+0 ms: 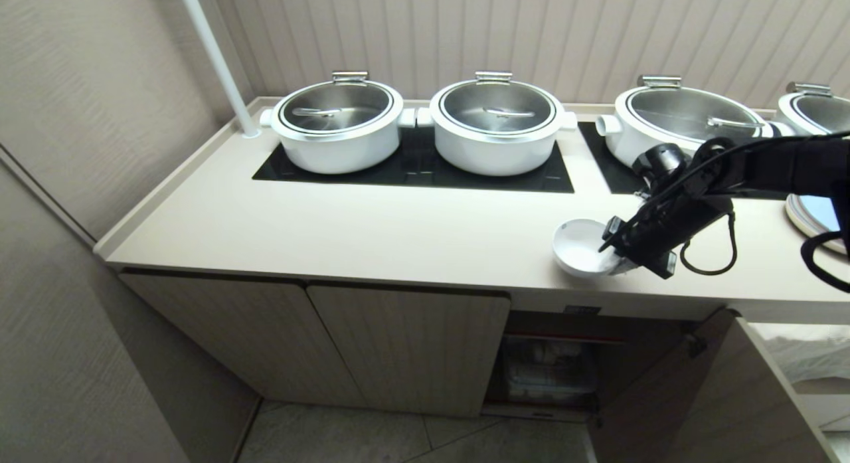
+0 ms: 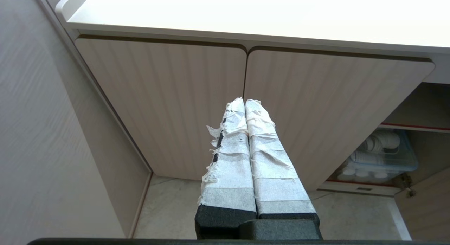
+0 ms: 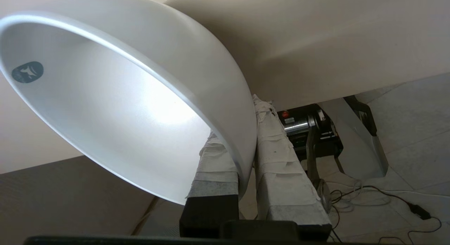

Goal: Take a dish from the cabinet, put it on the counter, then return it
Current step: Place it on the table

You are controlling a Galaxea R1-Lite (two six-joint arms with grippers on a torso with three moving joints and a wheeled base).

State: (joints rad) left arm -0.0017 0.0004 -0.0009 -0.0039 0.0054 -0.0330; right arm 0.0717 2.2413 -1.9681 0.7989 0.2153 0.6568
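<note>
The dish (image 1: pixel 578 247), a small white bowl, hangs tilted over the counter (image 1: pixel 372 230) near its front edge, above the open part of the cabinet (image 1: pixel 551 363). My right gripper (image 1: pixel 621 257) is shut on its rim. In the right wrist view one taped finger is inside the dish (image 3: pixel 123 108) and the other finger (image 3: pixel 277 157) is pressed on its outer wall, so the right gripper (image 3: pixel 242 125) pinches the wall. I cannot tell whether the dish touches the counter. My left gripper (image 2: pixel 245 101) is shut and empty, parked low before the closed cabinet doors (image 2: pixel 158 97).
White lidded pots (image 1: pixel 339 124) stand on black cooktop panels (image 1: pixel 412 167) at the back. A pale blue plate (image 1: pixel 820 217) lies at the right. The open cabinet door (image 1: pixel 664 383) juts out low right. Clear boxes of dishes (image 2: pixel 379 153) sit inside. A white pole (image 1: pixel 216 58) rises back left.
</note>
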